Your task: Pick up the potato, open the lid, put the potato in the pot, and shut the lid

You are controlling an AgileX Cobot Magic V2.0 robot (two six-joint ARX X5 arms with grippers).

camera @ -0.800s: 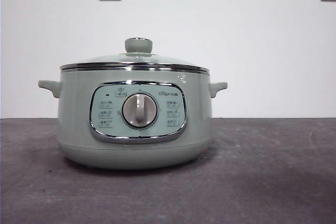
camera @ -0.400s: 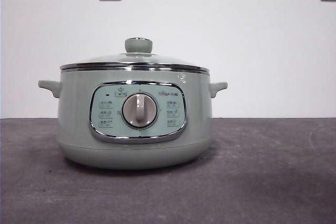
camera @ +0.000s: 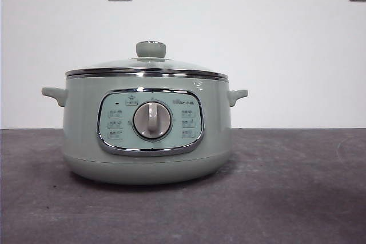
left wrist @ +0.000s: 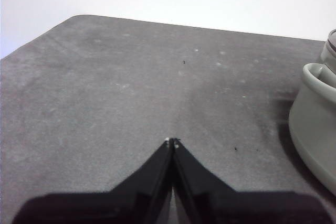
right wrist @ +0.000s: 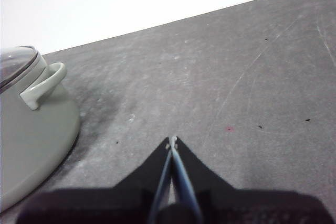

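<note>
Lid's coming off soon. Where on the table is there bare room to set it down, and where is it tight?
Bare grey table lies on both sides of the pot: one patch ahead of the left gripper, one ahead of the right gripper, both shut and empty. The strip in front of the pot is bare too. Only the pot's handles crowd anything. The lid sits closed.

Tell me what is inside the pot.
That cannot be seen. The lid sits shut on the pot, and its glass shows nothing clear inside. No potato is in any view. Both grippers, left and right, wait shut and empty.
</note>
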